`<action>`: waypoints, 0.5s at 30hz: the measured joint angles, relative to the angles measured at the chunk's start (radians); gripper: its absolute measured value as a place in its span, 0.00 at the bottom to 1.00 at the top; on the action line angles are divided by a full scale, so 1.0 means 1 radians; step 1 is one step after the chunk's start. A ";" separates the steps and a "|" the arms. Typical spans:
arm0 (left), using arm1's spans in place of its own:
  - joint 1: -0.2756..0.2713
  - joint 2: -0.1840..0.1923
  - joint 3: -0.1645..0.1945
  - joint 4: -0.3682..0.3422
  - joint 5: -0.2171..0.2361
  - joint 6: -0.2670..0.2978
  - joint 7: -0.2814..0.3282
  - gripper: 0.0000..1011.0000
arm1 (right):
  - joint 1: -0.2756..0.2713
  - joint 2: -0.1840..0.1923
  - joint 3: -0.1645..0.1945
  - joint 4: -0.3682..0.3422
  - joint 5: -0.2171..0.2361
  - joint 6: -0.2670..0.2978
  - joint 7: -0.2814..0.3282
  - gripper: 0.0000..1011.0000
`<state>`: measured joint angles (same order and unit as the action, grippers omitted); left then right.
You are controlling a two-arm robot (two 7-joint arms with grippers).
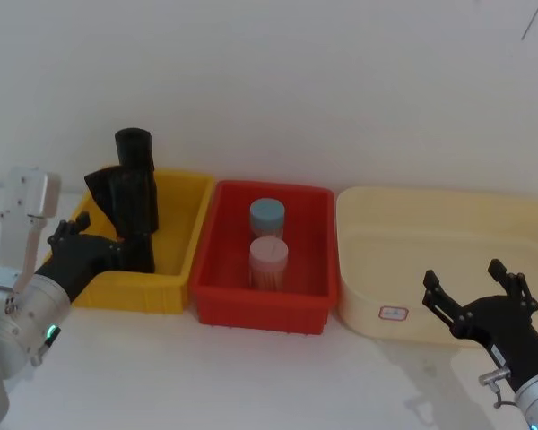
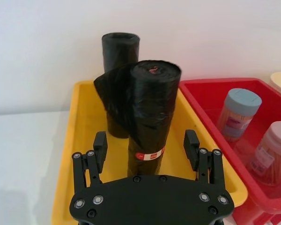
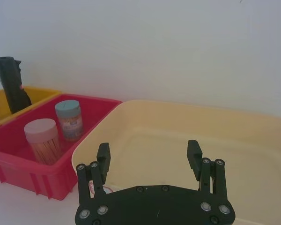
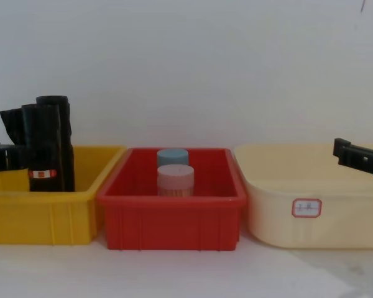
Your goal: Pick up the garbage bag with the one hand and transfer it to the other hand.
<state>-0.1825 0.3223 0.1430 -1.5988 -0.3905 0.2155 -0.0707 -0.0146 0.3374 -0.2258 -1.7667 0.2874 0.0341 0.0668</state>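
The garbage bag stands upright in the yellow bin, likely a light, firm but slick roll best pinched near its label band, where the left fingers straddle it wide open and empty, while the right fingers hang open over the cream tub

Garbage bag in leftmost bin

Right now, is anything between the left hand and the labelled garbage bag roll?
Nothing visible. The open left hand faces the garbage bag directly, the roll framed between its fingers. The slimmer plain roll stands behind it in the yellow bin, out of the way.
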 joint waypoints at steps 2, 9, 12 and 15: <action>-0.001 -0.004 -0.006 0.007 -0.004 0.001 -0.001 0.99 | 0.000 0.000 0.000 0.000 0.000 0.000 0.000 0.99; -0.004 -0.012 -0.016 0.020 -0.012 0.004 -0.004 0.99 | 0.000 0.000 0.000 0.000 0.000 0.000 0.000 0.99; -0.005 -0.014 -0.019 0.023 -0.014 0.005 -0.005 0.99 | 0.000 0.000 0.000 0.000 0.000 0.000 0.000 0.99; -0.005 -0.015 -0.021 0.024 -0.015 0.006 -0.006 0.99 | 0.000 0.000 0.000 0.000 0.000 0.000 0.000 0.99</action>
<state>-0.1876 0.3072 0.1219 -1.5747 -0.4053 0.2220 -0.0766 -0.0146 0.3375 -0.2258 -1.7667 0.2874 0.0341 0.0667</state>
